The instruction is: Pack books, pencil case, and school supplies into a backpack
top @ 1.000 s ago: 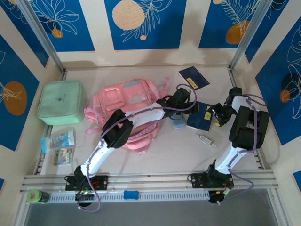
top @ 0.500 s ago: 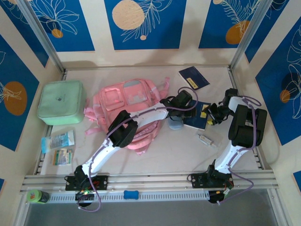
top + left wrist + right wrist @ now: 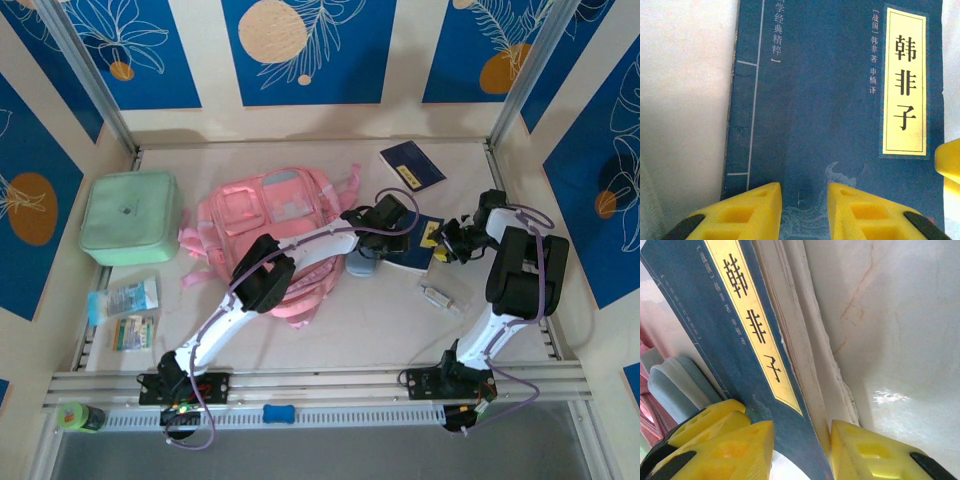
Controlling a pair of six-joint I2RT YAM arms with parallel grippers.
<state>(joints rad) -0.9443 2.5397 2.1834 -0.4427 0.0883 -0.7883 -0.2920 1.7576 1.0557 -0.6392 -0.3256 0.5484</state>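
Just now both pairs narrowed on the dark navy book (image 3: 815,125): the right fingers (image 3: 730,450) clasped its raised edge. Whether the left fingers (image 3: 750,210) held it, I could not tell. Lifting seemed near.

Mint-green lidded box (image 3: 130,217) at the far left of the desk (image 3: 330,335), with a pale-blue packet (image 3: 125,297) and a smaller colourful packet (image 3: 135,332) nearer the front. A small silvery object (image 3: 437,297) lies right of centre.
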